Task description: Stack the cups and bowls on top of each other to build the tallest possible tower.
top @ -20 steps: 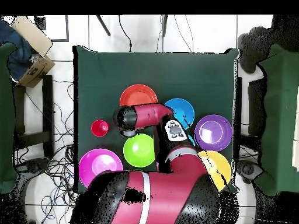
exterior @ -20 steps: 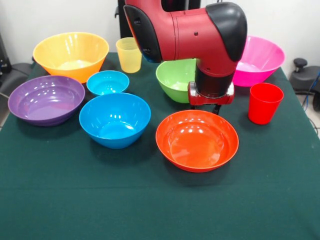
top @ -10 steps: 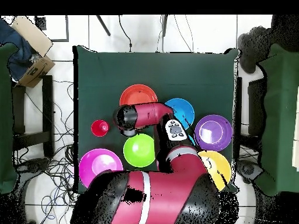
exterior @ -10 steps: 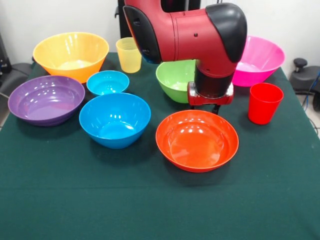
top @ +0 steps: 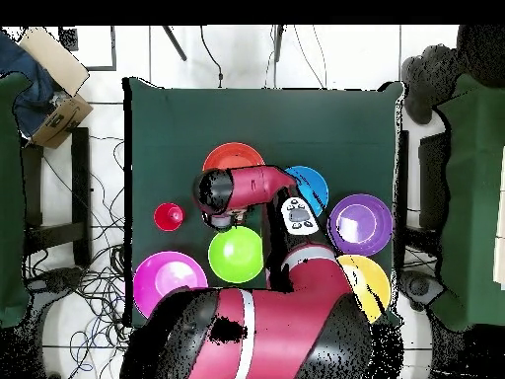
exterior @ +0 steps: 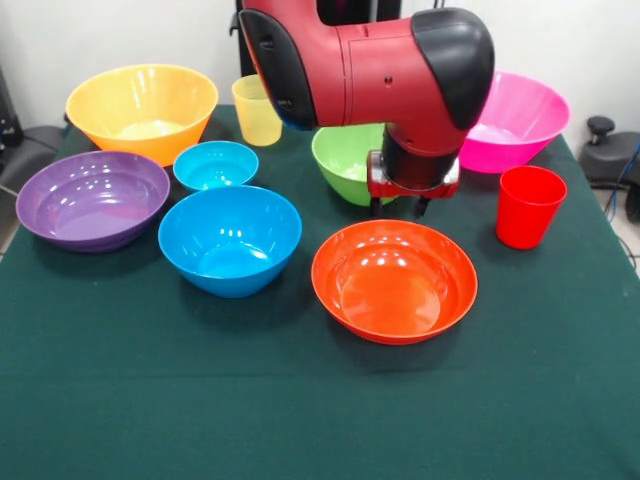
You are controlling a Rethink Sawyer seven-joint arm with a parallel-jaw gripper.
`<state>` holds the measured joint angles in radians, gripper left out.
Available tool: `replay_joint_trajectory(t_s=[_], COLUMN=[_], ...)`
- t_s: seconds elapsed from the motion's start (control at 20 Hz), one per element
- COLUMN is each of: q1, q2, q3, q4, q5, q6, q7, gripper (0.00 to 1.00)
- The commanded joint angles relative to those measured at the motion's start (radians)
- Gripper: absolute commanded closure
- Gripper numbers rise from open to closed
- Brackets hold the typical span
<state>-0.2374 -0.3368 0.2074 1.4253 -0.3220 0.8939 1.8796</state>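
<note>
Red-orange bowl (exterior: 394, 281) sits mid-table toward the near edge, nothing stacked yet; the gripper (exterior: 398, 207) hovers just above its far rim, beside the green bowl (exterior: 350, 160); it is wide open; best to descend squarely over one rim.

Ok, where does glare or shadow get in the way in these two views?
Front view: overhead light leaves white highlights inside the red-orange bowl, big blue bowl and purple bowl, none hiding their rims; soft shadows lie on the green cloth below them. Overhead view: the arm covers part of the bowls, and the tool is partly visible beneath it.
</note>
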Motion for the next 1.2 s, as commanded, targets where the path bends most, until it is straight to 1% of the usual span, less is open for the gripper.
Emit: replay_joint_trajectory(t_s=[0.05, 0.15, 0.35, 0.5, 0.55, 0.6, 0.7, 0.85, 1.0, 1.1, 1.2], q1=[-0.006, -0.007, -0.004, -0.012, -0.017, -0.017, -0.007, -0.019, -0.037, -0.04, -0.044], q2=[-0.033, -0.057, -0.082, -0.11, -0.123, -0.14, -0.177, -0.26, -0.31, -0.313, -0.304], q3=[0.061, 0.065, 0.071, 0.082, 0.087, 0.089, 0.082, 0.095, 0.113, 0.114, 0.115], q4=[-0.054, -0.046, -0.052, -0.037, -0.02, -0.008, -0.002, 0.021, 0.03, 0.025, 0.033], q5=[-0.004, 0.001, 0.005, 0.009, 0.009, 0.008, 0.007, 0.044, 0.076, 0.078, 0.078], q6=[0.04, 0.049, 0.084, 0.075, 0.051, 0.026, 0.009, 0.041, 0.074, 0.09, 0.067], q7=[-0.059, -0.056, -0.072, -0.085, -0.086, -0.08, -0.062, -0.058, -0.079, -0.095, -0.101], gripper=[0.0, 0.0, 0.0, 0.0, 0.0, 0.0, 0.0, 0.0, 0.0, 0.0, 0.0])
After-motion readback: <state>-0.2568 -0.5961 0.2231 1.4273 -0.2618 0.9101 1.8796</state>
